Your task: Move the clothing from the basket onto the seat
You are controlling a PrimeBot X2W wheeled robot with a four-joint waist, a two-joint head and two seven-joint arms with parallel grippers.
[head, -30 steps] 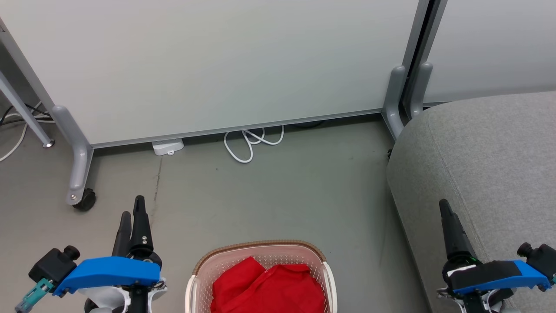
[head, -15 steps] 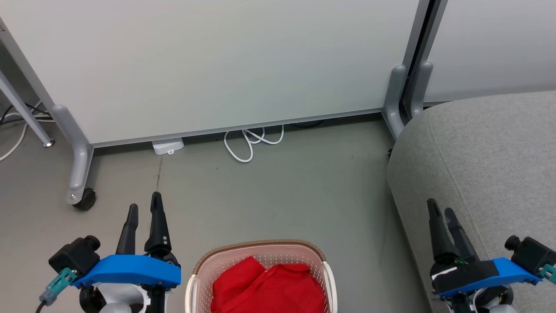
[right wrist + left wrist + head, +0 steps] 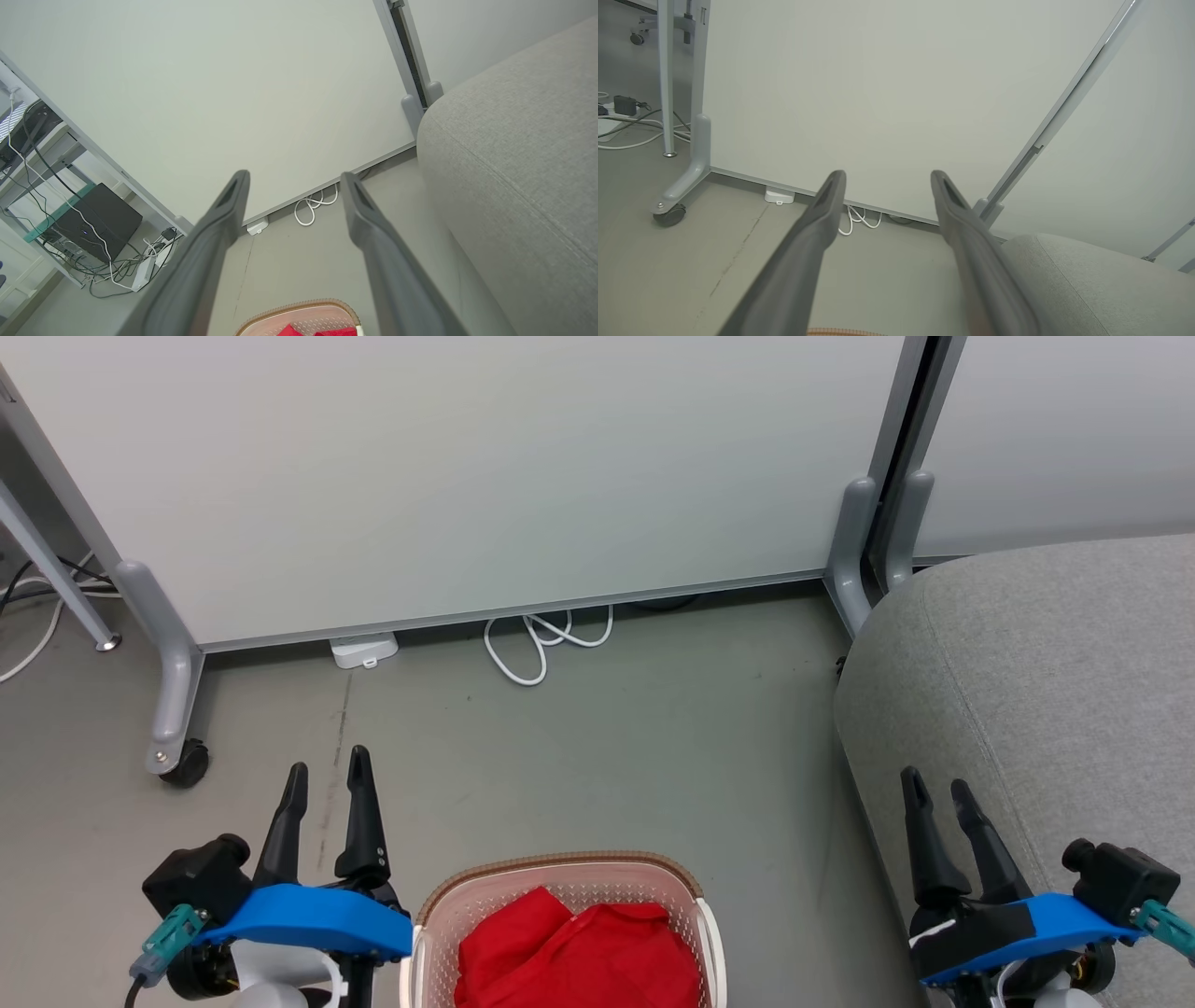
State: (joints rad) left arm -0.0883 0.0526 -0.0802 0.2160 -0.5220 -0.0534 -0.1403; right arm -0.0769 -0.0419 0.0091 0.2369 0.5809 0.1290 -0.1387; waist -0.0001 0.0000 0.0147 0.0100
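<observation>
Some crumpled red clothing point(image 3: 579, 957) fills the perforated plastic basket point(image 3: 560, 858).

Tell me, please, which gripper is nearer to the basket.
Left. The left gripper hangs just left of the basket; the right gripper is farther off to its right, by the seat.

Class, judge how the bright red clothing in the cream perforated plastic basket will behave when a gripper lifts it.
The bright red clothing lies in soft folds, so it should droop floppily. It looks thin, so likely light. Layers overlap in the cream basket, so one pinch may lift several.
</observation>
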